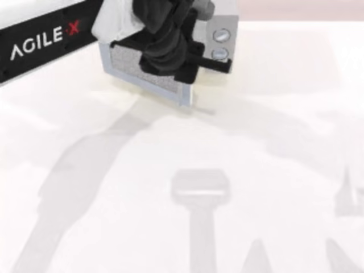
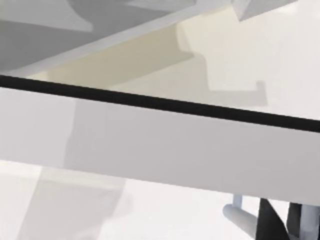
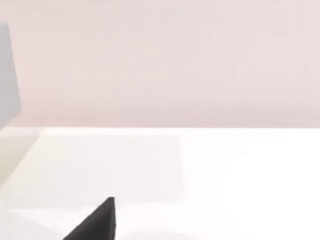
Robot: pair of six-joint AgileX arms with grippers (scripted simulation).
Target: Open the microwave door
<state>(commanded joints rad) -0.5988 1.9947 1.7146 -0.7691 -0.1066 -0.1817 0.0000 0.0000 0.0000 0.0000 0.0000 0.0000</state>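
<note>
"AGILE·X" reads in white on the left arm point(image 1: 40, 40). Microwave point(image 1: 224, 20) sits far centre of table point(image 1: 182, 187); microwave door point(image 1: 145, 71) swung partly out, long axis running left-far to right-near. Left gripper point(image 1: 213, 60) at door's free edge, prob. gripping it; jaw gap can't tell. Right gripper out of top view.

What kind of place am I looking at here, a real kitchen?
Probably not: it looks like a rendered test scene. A bare white table holds only a small microwave, its door ajar, with the left gripper at it.
</note>
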